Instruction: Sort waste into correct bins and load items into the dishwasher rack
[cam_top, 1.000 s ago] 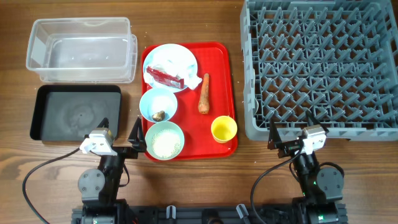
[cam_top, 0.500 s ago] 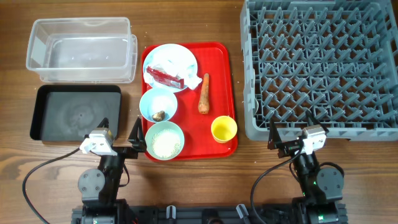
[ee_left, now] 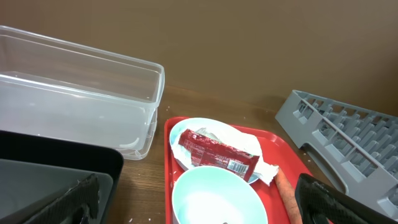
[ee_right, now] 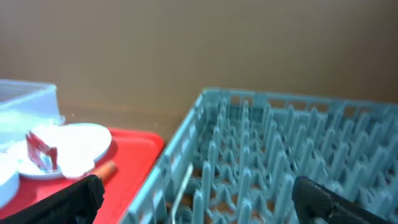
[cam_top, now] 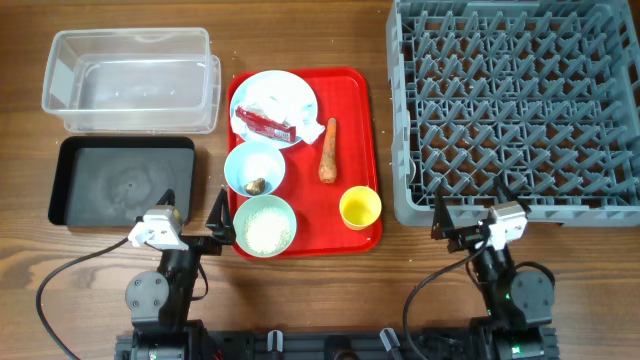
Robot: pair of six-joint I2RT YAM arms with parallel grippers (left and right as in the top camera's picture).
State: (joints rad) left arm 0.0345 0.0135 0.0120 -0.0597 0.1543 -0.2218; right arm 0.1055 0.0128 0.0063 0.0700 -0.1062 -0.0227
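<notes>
While the red wrapper (cam_top: 268,124) and carrot (cam_top: 328,152) lay untouched on the red tray (cam_top: 355,110), I held my left gripper (cam_top: 192,218) and right gripper (cam_top: 468,218) wide open and empty, poised to reach tray and dishwasher rack (cam_top: 520,212).

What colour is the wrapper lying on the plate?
The wrapper is red with a white label patch; left wrist view shows it best.

Brown wooden table (cam_top: 20,130). Four things sit directly on it. The clear plastic tub (cam_top: 130,82) is far left, with the black tray (cam_top: 122,182) just beside it toward the near edge. The red serving tray (cam_top: 355,130) is in the middle, close beside both. The grey dishwasher rack (cam_top: 500,213) is at right, apart from the red serving tray.
</notes>
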